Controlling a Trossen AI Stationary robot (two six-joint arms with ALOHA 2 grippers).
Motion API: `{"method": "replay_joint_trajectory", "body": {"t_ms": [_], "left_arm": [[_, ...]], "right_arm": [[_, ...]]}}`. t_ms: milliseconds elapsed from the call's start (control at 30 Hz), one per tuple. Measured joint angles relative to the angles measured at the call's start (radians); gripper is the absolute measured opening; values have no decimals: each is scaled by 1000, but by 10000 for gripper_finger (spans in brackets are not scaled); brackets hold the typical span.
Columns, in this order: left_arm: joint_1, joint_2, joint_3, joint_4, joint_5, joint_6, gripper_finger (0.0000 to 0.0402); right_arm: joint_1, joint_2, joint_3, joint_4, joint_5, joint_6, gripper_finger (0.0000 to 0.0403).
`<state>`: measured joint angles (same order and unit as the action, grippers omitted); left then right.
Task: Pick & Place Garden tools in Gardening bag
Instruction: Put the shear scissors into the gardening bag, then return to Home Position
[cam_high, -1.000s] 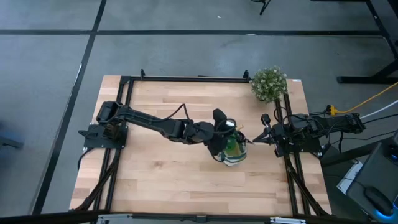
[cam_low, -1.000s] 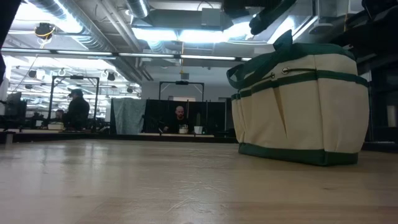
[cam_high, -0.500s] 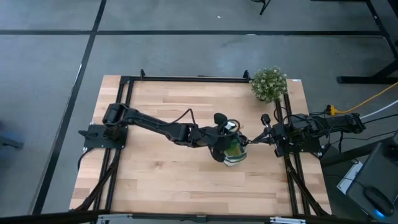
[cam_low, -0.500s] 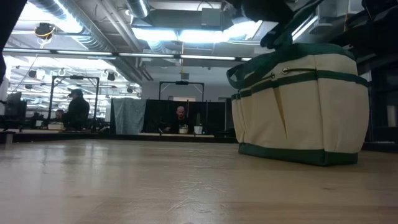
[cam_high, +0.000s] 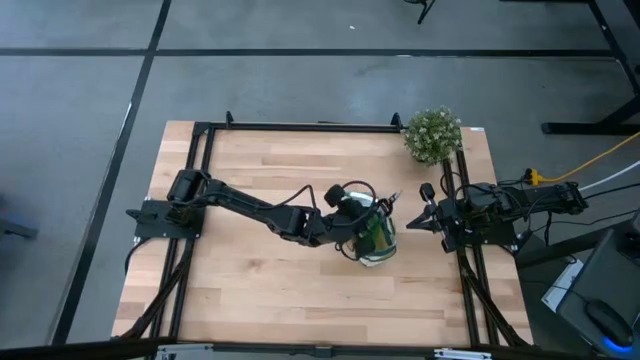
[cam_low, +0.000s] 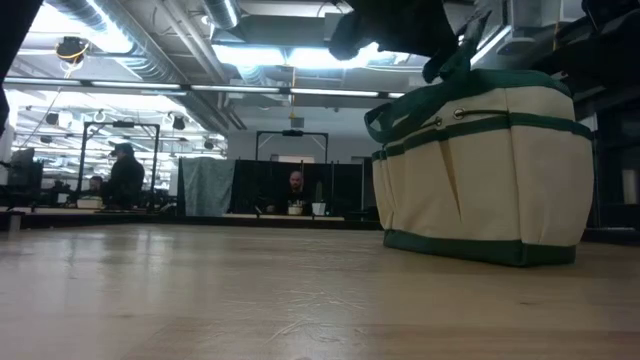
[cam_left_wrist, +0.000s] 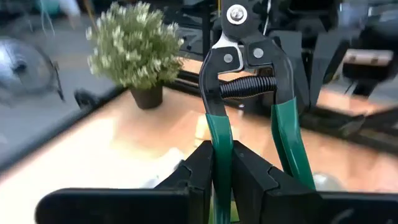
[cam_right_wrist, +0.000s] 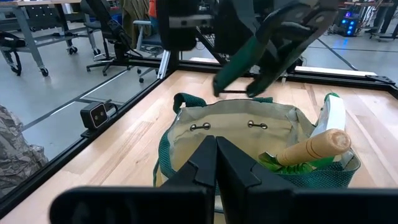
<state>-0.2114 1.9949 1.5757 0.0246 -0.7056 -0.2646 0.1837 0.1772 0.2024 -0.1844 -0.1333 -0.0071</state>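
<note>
My left gripper (cam_left_wrist: 222, 149) is shut on pruning shears with green handles (cam_left_wrist: 249, 93) and holds them above the gardening bag (cam_high: 374, 240). The gripper also shows in the high view (cam_high: 360, 200). The beige bag with green trim stands on its base on the table (cam_low: 490, 170). In the right wrist view, the trowel's wooden handle (cam_right_wrist: 314, 148) and a rounded white-and-green object stick out of the bag (cam_right_wrist: 236, 134), and the shears (cam_right_wrist: 249, 62) hang over its far rim. My right gripper (cam_right_wrist: 216, 146) is shut and empty, to the right of the bag (cam_high: 412, 224). My left gripper pinches one green handle (cam_left_wrist: 219, 134) of the shears between its two fingers. The fingers come from the table's left, roughly level. The shears stick out past the fingertips with the metal head and spring (cam_left_wrist: 239, 43) farthest from the gripper. They are lifted clear above the bag.
A bushy potted plant (cam_high: 432, 133) stands at the table's far right corner, and it also shows in the left wrist view (cam_left_wrist: 137, 46). Black frame rails run along the table's left, right and far edges. Bare wood lies left of and in front of the bag (cam_high: 260, 270).
My left gripper, still shut on the shears, has come down a little over the bag and turned. The shears' head now points toward the table's right. The bag and my right gripper have kept still.
</note>
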Motion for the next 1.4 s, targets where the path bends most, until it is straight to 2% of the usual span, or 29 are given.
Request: {"method": "replay_joint_trajectory", "body": {"t_ms": [100,167,833,1033,1133,1400], "left_arm": [[-4,0,0,-8,4,-136,40],[-4,0,0,-7,12,-171,46],[-5,0,0,-21,-2,-246,126],[-3,-14,0,-24,51,-246,148],[-3,-45,0,-24,50,-200,156],[2,-181,0,-41,34,39,151]], "right_arm": [[0,0,0,0,0,0,12],[0,0,0,0,0,0,12],[0,0,0,0,0,0,12],[0,0,0,0,0,0,12],[0,0,0,0,0,0,12],[0,0,0,0,0,0,12]]}}
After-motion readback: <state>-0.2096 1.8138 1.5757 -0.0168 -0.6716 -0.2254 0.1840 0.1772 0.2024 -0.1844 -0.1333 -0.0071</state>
